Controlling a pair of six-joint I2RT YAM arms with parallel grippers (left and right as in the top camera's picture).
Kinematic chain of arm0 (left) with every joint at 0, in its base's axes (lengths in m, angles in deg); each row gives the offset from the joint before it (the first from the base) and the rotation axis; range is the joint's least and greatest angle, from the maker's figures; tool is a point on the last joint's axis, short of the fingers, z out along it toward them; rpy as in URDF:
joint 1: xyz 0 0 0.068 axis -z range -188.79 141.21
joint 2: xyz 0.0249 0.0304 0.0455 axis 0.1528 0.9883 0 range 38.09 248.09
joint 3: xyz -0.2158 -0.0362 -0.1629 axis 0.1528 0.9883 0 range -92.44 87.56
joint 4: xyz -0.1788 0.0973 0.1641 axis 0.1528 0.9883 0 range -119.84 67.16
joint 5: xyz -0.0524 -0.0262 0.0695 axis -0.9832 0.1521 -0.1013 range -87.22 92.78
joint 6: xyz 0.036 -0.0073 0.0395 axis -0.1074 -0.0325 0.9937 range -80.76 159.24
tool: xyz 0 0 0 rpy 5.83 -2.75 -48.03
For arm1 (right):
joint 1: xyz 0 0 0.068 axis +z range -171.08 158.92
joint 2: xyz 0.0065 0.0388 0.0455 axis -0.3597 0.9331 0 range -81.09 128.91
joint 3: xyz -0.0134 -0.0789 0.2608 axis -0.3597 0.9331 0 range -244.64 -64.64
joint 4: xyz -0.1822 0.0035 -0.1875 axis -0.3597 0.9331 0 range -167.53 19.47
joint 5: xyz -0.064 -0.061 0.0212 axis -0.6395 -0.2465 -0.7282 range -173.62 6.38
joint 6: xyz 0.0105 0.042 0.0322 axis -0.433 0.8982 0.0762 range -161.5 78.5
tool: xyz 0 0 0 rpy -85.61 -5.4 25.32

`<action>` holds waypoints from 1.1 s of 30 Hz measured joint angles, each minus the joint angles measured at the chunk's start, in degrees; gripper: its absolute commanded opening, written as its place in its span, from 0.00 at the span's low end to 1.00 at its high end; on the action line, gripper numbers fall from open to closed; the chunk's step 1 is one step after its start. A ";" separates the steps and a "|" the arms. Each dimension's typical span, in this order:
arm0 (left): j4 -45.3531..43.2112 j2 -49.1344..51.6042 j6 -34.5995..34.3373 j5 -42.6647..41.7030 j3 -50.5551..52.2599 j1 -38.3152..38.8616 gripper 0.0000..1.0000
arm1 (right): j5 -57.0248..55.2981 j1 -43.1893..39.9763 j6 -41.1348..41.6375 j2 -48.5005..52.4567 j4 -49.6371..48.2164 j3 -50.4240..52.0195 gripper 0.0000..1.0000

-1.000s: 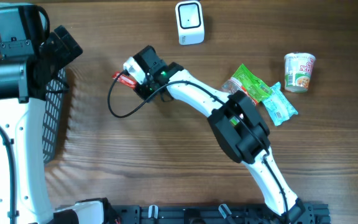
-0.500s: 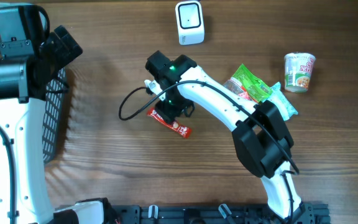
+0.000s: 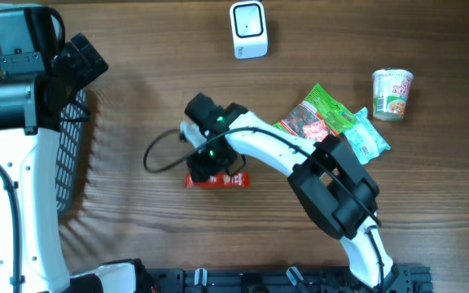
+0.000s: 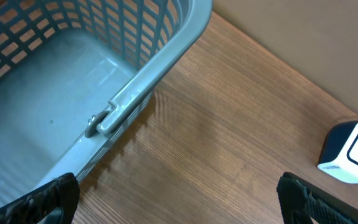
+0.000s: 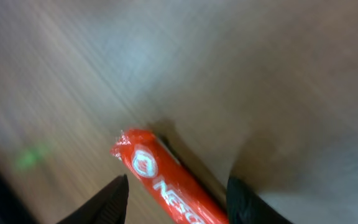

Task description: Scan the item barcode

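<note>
Black fingers [image 5: 114, 200] of the right gripper [image 5: 179, 202] stood partly apart, holding a slim red foil snack stick [image 5: 160, 180] between them. Wood showed on either side of the wrapper, which was held above the brown wooden table [image 3: 137, 236]. From overhead the right gripper [image 3: 208, 163] hung directly over the stick [image 3: 228, 181], whose long axis ran roughly left to right across the table. In the wrist view it crossed the gap between the fingers on a slant. The white box-shaped barcode scanner [image 3: 248, 29] sat well apart, toward the far edge and slightly to the right. A scan would probably need a carry that way. The right arm was much the nearer. The left gripper [image 4: 179, 205] hovered wide open and empty beside the grey plastic mesh basket [image 4: 154, 81].

Counted: one red stick, one scanner, one basket, one green crinkled snack bag [image 3: 320, 114], one pale blue-green packet [image 3: 366, 140], one cup of instant noodles [image 3: 392, 94].
</note>
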 measured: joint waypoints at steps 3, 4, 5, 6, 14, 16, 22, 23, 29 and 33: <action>-0.02 0.00 0.00 0.00 0.00 -0.02 1.00 | 2.97 1.49 -10.10 0.02 9.57 0.33 0.52; -0.02 0.00 0.00 0.00 0.00 0.00 1.00 | 3.39 1.40 -12.04 0.00 10.45 0.33 0.52; -0.02 0.00 0.00 0.00 0.00 -0.02 1.00 | 4.15 1.29 -13.44 -0.17 9.77 0.33 0.52; -0.02 0.00 0.00 0.00 0.00 0.00 1.00 | 4.83 1.25 -14.12 -0.83 8.68 0.46 0.51; -0.07 0.00 0.00 0.00 0.00 0.00 1.00 | -4.63 7.23 -0.87 -18.99 8.90 0.66 0.40; -0.02 0.00 0.00 0.00 0.00 -0.02 1.00 | -12.39 10.51 8.50 -19.17 11.69 0.66 0.22; -0.04 0.00 0.00 0.02 0.00 -0.02 1.00 | -25.59 20.85 22.53 -19.41 10.69 9.18 0.04; -0.04 0.00 0.00 0.02 0.00 -0.02 1.00 | -25.68 20.50 23.43 -19.47 7.61 12.26 0.04; -0.04 0.00 0.00 0.00 0.00 -0.02 1.00 | -17.77 15.15 32.41 -19.47 0.94 20.00 0.04; -0.04 0.00 0.00 0.00 0.00 -0.02 1.00 | -9.66 8.59 42.51 -19.34 -6.27 26.71 0.04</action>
